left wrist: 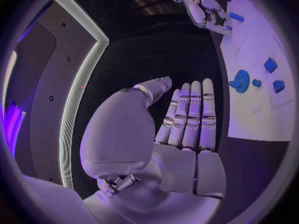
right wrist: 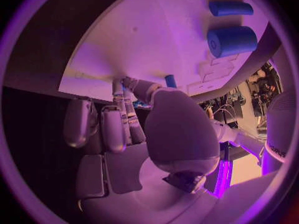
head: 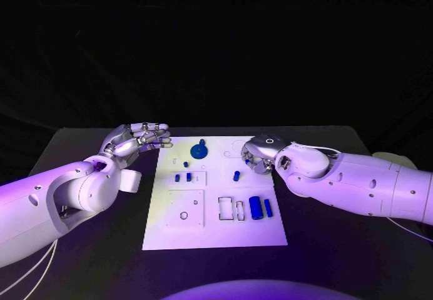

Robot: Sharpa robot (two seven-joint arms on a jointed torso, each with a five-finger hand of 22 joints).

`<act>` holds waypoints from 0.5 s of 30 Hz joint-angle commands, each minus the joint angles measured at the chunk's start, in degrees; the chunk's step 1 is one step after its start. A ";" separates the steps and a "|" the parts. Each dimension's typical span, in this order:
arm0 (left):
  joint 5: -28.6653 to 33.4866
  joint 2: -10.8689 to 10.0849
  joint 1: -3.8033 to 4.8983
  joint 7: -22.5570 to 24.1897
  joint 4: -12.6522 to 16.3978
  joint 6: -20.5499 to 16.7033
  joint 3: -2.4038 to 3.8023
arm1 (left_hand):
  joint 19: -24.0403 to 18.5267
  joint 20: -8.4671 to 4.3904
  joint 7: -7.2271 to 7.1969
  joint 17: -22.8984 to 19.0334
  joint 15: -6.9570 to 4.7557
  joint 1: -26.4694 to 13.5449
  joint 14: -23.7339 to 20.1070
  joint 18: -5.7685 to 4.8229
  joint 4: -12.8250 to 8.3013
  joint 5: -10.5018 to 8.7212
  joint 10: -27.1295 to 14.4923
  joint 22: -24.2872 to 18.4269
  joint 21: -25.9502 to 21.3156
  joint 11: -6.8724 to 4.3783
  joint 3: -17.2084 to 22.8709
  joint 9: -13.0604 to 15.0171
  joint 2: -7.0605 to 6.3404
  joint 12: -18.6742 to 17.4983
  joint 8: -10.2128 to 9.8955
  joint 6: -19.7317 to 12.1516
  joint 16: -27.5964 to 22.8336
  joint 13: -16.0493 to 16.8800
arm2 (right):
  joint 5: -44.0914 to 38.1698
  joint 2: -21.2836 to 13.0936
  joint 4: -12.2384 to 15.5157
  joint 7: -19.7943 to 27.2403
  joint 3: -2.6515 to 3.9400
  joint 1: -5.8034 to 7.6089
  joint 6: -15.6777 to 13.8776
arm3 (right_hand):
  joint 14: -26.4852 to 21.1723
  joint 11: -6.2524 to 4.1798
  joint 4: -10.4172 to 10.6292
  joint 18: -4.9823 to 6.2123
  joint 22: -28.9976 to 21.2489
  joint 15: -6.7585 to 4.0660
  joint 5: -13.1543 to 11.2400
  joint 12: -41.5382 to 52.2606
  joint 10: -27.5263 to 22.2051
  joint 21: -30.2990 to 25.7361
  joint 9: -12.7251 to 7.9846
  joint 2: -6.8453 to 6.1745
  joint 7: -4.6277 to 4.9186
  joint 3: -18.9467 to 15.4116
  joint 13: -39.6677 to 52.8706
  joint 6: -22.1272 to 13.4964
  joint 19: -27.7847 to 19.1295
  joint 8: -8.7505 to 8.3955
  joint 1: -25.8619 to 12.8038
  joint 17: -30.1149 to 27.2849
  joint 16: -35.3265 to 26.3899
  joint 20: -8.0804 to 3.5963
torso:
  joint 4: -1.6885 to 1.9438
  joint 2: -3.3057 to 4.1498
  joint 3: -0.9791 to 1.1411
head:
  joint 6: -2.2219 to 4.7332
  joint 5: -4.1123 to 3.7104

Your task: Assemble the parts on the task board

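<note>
**Parts laid out on the board, one seemingly grasped**

While the task board (head: 214,212) lies flat in the middle of the black table (head: 343,250), the small blue parts are seen spread over it: a round disc part (head: 199,150) near the far edge, two small blocks (head: 183,177) in a framed recess left of centre, a short upright peg (head: 236,176) just beside the right hand, and a pair of blue cylinders (head: 261,207) lying side by side toward the near right. Pale outlined recesses are seen between these.

The parts are judged to be light, rigid plastic, smooth and liable to roll or slip, the cylinders above all. A cylinder is best taken across its round sides near the middle; the disc by its rim; the peg by its upper end. Little force should be needed, and none looks fragile.

The right hand (head: 261,156) is held low over the far right part of the board, fingers curled downward close to the peg; a small blue part is most likely pinched between them. The left hand (head: 137,140) is held off the board's far left corner, above the table, its fingers laid straight together and nothing held in it.
</note>
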 commanded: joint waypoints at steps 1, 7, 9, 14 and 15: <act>0.12 0.03 -0.07 -0.14 0.17 1.17 0.05 | 0.01 0.48 0.16 0.06 0.31 0.32 -0.02 0.35 -0.24 0.29 -0.34 -0.11 -0.27 0.06 -0.04 -0.10 0.17 0.06 -0.31 -0.40 -0.31 -0.01 | -0.08 -0.18 0.28 0.36 0.10 0.07 -3.94 | 1.33 -0.06 0.14 -0.47 2.27 -0.44 -0.68 -0.05 0.45 0.32 0.21 -0.06 -0.20 0.08 0.00 0.37 0.38 0.23 -0.73 0.02 0.37 0.12 | 0.01 -0.03 0.02 | 0.06 0.03; 0.07 0.00 -0.09 -0.40 0.12 1.36 0.04 | -0.09 0.62 0.29 0.07 0.47 0.32 -0.37 0.33 -0.35 0.31 -0.81 -0.35 -0.70 0.21 -0.10 -0.19 0.14 0.10 -0.46 -0.68 -0.55 -0.02 | 0.38 -0.87 0.94 0.69 0.24 0.16 -5.11 | 1.34 -0.08 0.20 -0.48 2.32 -0.45 -0.99 -0.13 0.52 0.35 0.27 -0.17 -0.26 0.04 -0.07 0.38 0.39 0.25 -1.01 0.04 0.39 0.12 | -0.07 -0.05 -0.01 | 0.21 0.19; 0.05 0.00 -0.10 -0.45 0.10 1.41 0.04 | -0.17 0.73 0.42 0.08 0.58 0.32 -0.62 0.32 -0.43 0.33 -1.17 -0.54 -1.03 0.34 -0.12 -0.26 0.14 0.14 -0.57 -0.91 -0.70 -0.02 | 0.63 -1.26 1.42 0.83 0.31 0.24 -5.37 | 1.34 -0.09 0.20 -0.47 2.34 -0.46 -1.09 -0.15 0.54 0.35 0.29 -0.22 -0.28 0.03 -0.09 0.39 0.38 0.26 -1.07 0.04 0.39 0.12 | -0.09 -0.03 0.00 | 0.24 0.23; 0.02 0.03 -0.14 -0.47 0.04 1.50 0.04 | -0.19 0.76 0.44 0.09 0.62 0.33 -0.69 0.32 -0.45 0.33 -1.26 -0.61 -1.13 0.37 -0.12 -0.28 0.17 0.17 -0.60 -0.97 -0.74 -0.02 | 1.46 -2.36 2.95 1.01 0.47 0.48 -5.64 | 1.34 -0.11 0.20 -0.48 2.37 -0.47 -1.23 -0.18 0.57 0.38 0.32 -0.29 -0.30 0.01 -0.11 0.41 0.40 0.27 -1.15 0.00 0.38 0.11 | -0.06 -0.07 0.00 | 0.29 0.24; 0.02 0.02 -0.15 -0.47 0.04 1.52 0.04 | -0.19 0.76 0.44 0.09 0.62 0.33 -0.69 0.32 -0.45 0.33 -1.26 -0.61 -1.13 0.37 -0.12 -0.28 0.17 0.17 -0.60 -0.97 -0.74 -0.02 | 1.69 -2.67 3.43 1.02 0.51 0.55 -5.67 | 1.34 -0.11 0.20 -0.48 2.37 -0.47 -1.23 -0.18 0.57 0.38 0.32 -0.29 -0.30 0.01 -0.11 0.41 0.40 0.27 -1.15 0.00 0.38 0.11 | -0.06 -0.09 -0.01 | 0.29 0.26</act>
